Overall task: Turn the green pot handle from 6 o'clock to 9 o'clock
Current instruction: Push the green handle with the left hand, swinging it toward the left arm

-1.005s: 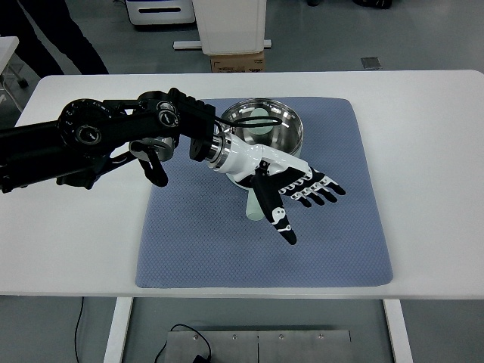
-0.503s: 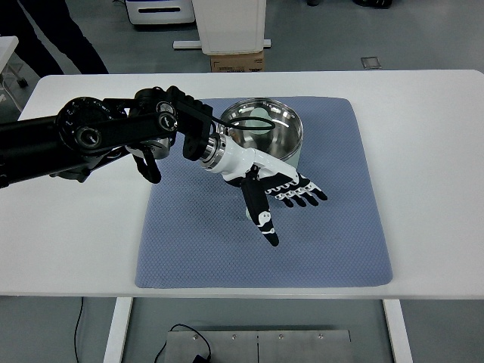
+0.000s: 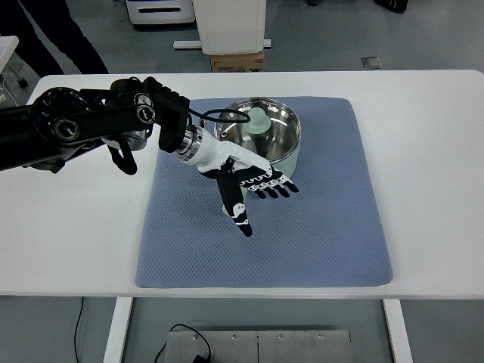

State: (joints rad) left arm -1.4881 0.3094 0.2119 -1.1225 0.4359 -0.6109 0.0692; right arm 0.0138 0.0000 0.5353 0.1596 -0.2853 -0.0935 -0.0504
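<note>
Fingers of the left hand (image 3: 246, 181) are spread, nothing held, just in front of the green pot (image 3: 261, 136) on the blue mat (image 3: 333, 227).

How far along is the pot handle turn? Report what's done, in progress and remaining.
Done: the turn has begun; the handle partly shows on the green pot, at about 7 o'clock. In hand: the left hand, fingers spread, is at the pot's near-left side over the blue mat, partly hiding the handle. Left: get the handle visibly to 9 o'clock, then withdraw.
</note>
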